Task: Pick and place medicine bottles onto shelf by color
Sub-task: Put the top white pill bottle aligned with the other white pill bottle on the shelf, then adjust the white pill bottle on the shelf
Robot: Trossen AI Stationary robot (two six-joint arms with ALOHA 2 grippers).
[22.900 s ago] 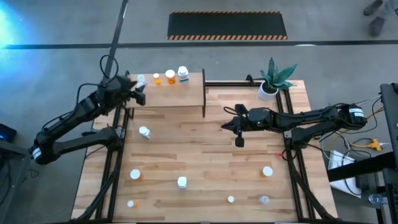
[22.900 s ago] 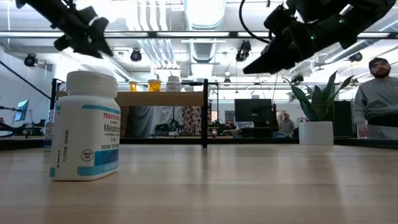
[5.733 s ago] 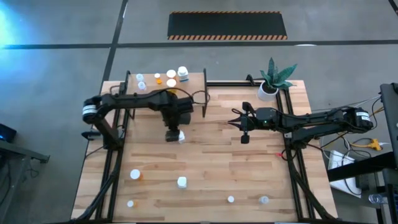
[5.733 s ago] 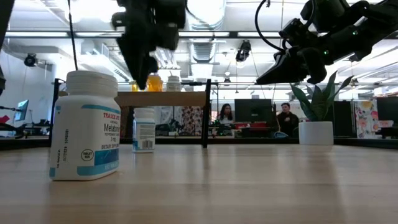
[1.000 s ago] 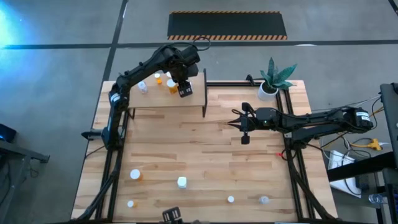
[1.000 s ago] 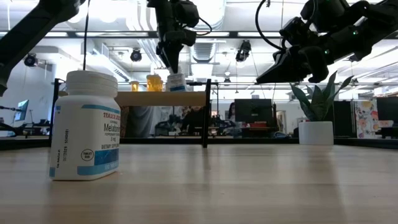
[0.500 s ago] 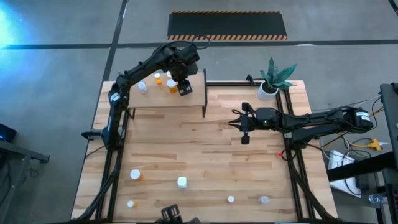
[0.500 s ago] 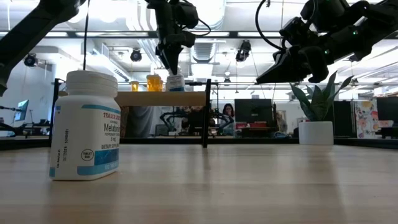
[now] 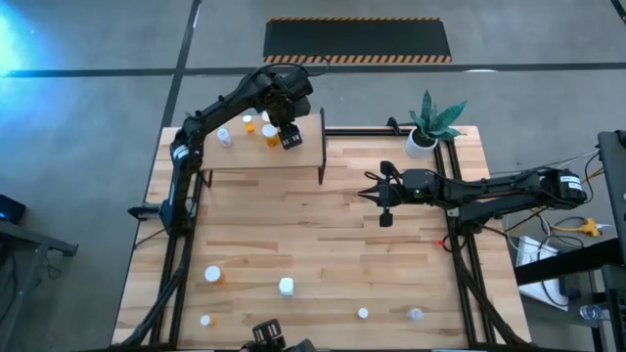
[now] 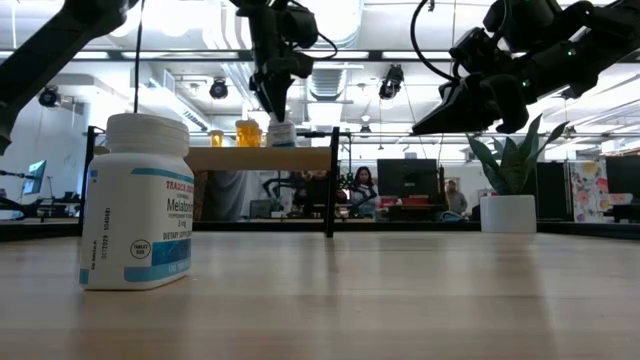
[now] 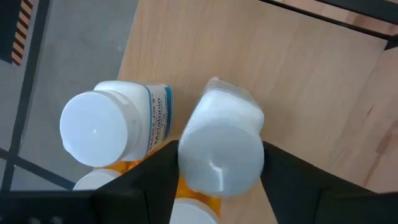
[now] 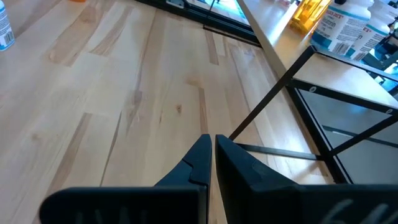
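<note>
The light wooden shelf [image 9: 264, 156] stands at the table's far left. My left gripper [image 9: 286, 137] points down over its right part, half open around a white medicine bottle [image 11: 221, 146] that stands on the board [image 10: 281, 133]. Right beside it stand another white bottle [image 11: 109, 127], two orange ones [image 9: 269, 130] and, farther left, a clear one [image 9: 224, 136]. My right gripper [image 9: 383, 217] hangs shut above the middle of the table [image 12: 211, 149], touching nothing. My left gripper comes from above, pointing steeply down. Its two fingers [image 11: 155, 174] lie against opposite sides of the white bottle's cap end [image 11: 186, 162]. The bottle stands upright with its base on the shelf board.
Several more bottles lie scattered along the table's near part: a white one [image 9: 286, 286], an orange one [image 9: 212, 275], small ones [image 9: 363, 313]. A dark upright divider [image 9: 321, 147] closes the shelf's right end. A potted plant [image 9: 430, 122] stands at the far right.
</note>
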